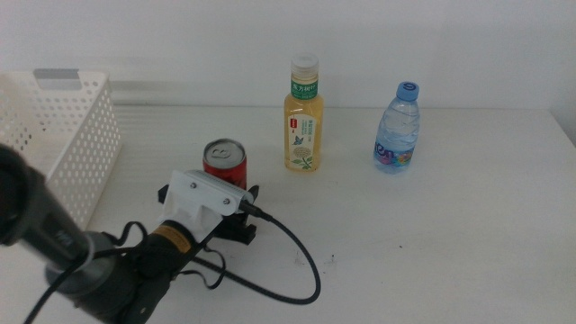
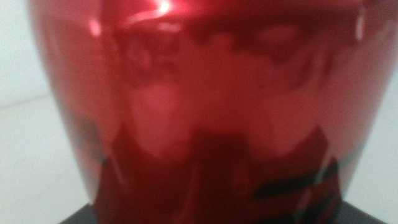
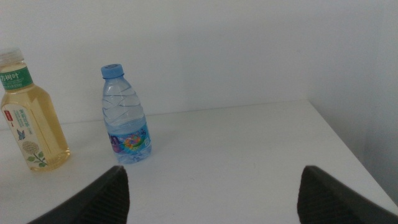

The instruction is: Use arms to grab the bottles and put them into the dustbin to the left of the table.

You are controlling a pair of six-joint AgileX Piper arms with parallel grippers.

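While left pincer (image 1: 236,209) sits at red can (image 1: 224,163), can fills your wrist view; whether it grips, cannot tell. Lift early and can tips on surface (image 1: 432,234). Right pincer (image 3: 211,186) wide, waiting. Beyond: tea bottle (image 1: 304,115), water bottle (image 1: 397,128); dustbin (image 1: 63,135) left.

place: lab-style robot test bench | evidence: bare white table (image 1: 432,261), plain white wall (image 1: 180,36), cabled robot arm (image 1: 54,243), white perforated dustbin (image 1: 72,135), no furnishings
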